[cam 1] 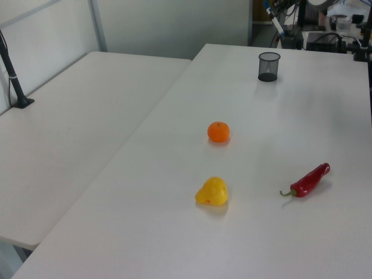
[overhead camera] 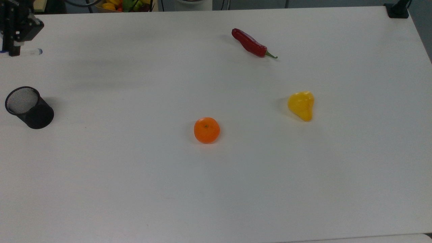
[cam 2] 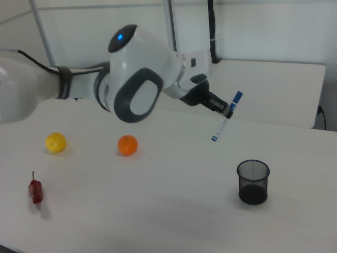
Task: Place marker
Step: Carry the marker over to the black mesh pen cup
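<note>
My gripper (cam 2: 229, 109) is shut on the marker (cam 2: 221, 126), a slim white pen with a blue cap up and a small blue tip down. It hangs tilted in the air, above the black mesh cup (cam 2: 253, 182) and to the right view's left of it. In the top view the gripper (overhead camera: 14, 51) is at the far left edge, beyond the cup (overhead camera: 28, 107). The marker's (overhead camera: 32, 52) white barrel pokes out to the top view's right. In the left view the marker (cam 1: 274, 17) shows behind the cup (cam 1: 268, 65).
On the white table (overhead camera: 216, 189) lie a red chili (overhead camera: 252, 43), a yellow fruit (overhead camera: 301, 104) and an orange (overhead camera: 206, 130), all well away from the cup. A bowl of fruit (overhead camera: 125, 4) stands past the table's far edge. A second table (cam 1: 70, 128) adjoins in the left view.
</note>
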